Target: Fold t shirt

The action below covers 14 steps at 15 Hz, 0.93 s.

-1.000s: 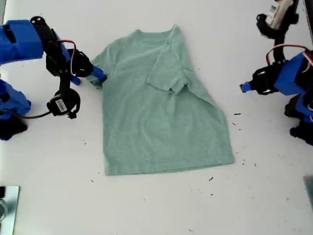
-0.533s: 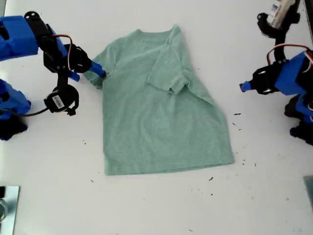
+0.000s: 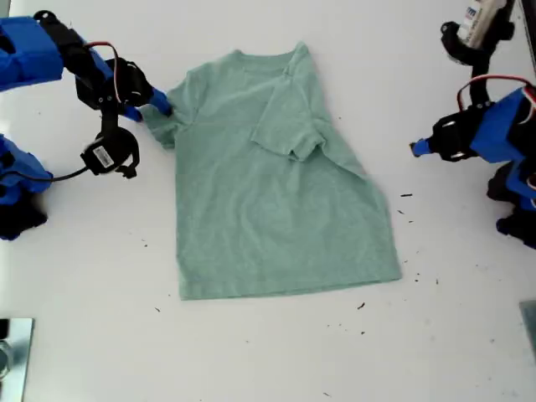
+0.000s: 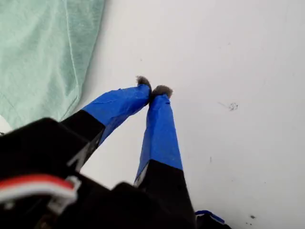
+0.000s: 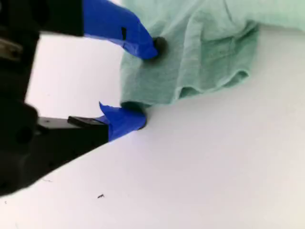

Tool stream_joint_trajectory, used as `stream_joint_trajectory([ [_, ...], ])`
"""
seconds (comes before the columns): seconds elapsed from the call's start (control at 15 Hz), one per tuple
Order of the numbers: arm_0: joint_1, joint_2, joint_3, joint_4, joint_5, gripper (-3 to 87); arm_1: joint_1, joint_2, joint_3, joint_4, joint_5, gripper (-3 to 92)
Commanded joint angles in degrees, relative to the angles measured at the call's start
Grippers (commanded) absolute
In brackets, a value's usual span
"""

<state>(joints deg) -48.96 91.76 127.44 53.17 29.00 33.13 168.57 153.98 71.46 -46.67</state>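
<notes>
The sage-green t shirt (image 3: pixel 276 193) lies flat on the white table (image 3: pixel 251 360), neck toward the far side. Its sleeve on the exterior view's right is folded in over the chest. My second gripper (image 3: pixel 161 106) is at the sleeve on the exterior view's left. In the second wrist view that gripper (image 5: pixel 143 83) is open, one blue fingertip (image 5: pixel 151 45) resting on the bunched sleeve (image 5: pixel 190 67) and the other at the cloth's edge. My first gripper (image 3: pixel 414 149) hovers off the shirt at the exterior view's right; its jaws (image 4: pixel 152 89) are shut on nothing, with the shirt's side edge (image 4: pixel 43 52) beside them.
Small dark specks (image 3: pixel 406 195) dot the table near the shirt's lower corner on the exterior view's right. A metal object (image 3: pixel 12 356) sits at the exterior view's lower left corner. A white labelled part (image 3: pixel 479 21) hangs over the arm at the upper right.
The second arm has moved toward the far side along the sleeve, and the sleeve has bunched a little at its fingers. The first arm has stayed still.
</notes>
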Motion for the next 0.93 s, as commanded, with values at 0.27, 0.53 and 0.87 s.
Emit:
stream_joint_trajectory([
  [0.27,9.14,22.41,-14.77,14.06,-5.19,-0.2,0.18,1.23,-0.88,0.44,1.05,2.5],
  [0.53,14.68,17.40,-24.61,7.47,-1.41,-0.3,0.00,1.49,-0.79,0.53,1.23,2.5],
  [0.87,24.87,-27.16,-63.81,-1.58,2.64,-0.3,-0.44,1.85,-0.70,0.70,1.85,2.5],
])
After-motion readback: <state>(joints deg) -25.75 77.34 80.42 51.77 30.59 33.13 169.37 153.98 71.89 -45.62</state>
